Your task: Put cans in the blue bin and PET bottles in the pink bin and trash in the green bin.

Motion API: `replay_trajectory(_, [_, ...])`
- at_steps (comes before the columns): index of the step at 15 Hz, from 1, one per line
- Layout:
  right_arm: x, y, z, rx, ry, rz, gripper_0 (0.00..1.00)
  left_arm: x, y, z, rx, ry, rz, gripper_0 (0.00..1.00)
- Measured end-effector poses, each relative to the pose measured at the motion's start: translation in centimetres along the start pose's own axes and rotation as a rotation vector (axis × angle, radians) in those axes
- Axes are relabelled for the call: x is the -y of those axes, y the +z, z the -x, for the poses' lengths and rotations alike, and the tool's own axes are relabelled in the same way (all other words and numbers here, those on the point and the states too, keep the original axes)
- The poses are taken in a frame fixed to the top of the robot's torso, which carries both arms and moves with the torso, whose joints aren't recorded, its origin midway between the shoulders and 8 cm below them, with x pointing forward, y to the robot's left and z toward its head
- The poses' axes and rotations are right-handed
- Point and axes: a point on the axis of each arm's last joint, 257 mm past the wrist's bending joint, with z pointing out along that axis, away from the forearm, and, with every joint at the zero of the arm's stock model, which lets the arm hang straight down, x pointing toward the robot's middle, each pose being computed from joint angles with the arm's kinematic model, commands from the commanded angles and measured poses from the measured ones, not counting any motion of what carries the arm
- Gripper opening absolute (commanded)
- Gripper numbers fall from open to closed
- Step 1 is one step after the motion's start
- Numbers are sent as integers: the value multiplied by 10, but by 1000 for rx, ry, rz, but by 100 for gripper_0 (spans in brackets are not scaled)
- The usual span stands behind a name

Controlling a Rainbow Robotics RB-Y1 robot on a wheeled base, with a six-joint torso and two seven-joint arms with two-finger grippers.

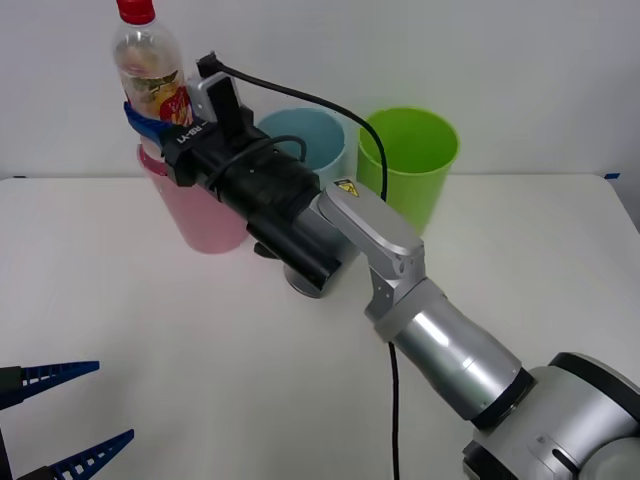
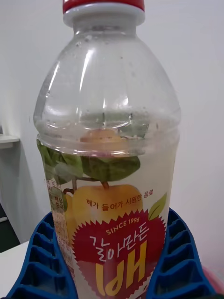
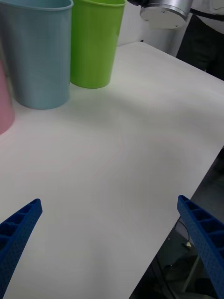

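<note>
My right gripper (image 1: 152,122) is shut on the PET bottle (image 1: 150,66), a clear bottle with a red cap and a fruit label, held upright right above the pink bin (image 1: 200,220). The right wrist view shows the bottle (image 2: 107,154) close up between the blue fingers (image 2: 175,261). The blue bin (image 1: 310,140) stands behind my right arm, and the green bin (image 1: 415,160) is to its right. My left gripper (image 1: 60,420) stands open at the near left over bare table. In the left wrist view the blue bin (image 3: 37,51), the green bin (image 3: 95,42) and the pink bin's edge (image 3: 3,107) stand in a row.
The white table (image 1: 200,380) ends at a white wall behind the bins. A black cable (image 1: 330,105) runs along my right arm. In the left wrist view the table edge (image 3: 186,182) drops to the floor close by.
</note>
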Motion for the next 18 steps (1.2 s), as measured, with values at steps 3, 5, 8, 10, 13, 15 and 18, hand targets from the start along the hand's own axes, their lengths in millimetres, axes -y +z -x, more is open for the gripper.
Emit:
replay_trajectory(3, [14,9,-3,-31,-27,-36,0,0,0,0,0,0,0,100])
replay_trajectory(5, [23,13,-9,-53,-35,-55,0,0,0,0,0,0,0,100])
replay_trajectory(8, [40,22,-16,-90,-61,-75,0,0,0,0,0,0,0,100])
replay_trajectory(10, [49,27,-19,-110,-70,-84,0,0,0,0,0,0,0,100])
replay_trajectory(13, [53,31,-21,-124,-73,-89,0,0,0,0,0,0,0,100])
replay_trajectory(15, [57,33,-24,-137,-75,-93,0,0,0,0,0,0,0,100])
replay_trajectory(18, [56,33,-30,-151,-72,-90,0,0,0,0,0,0,0,100])
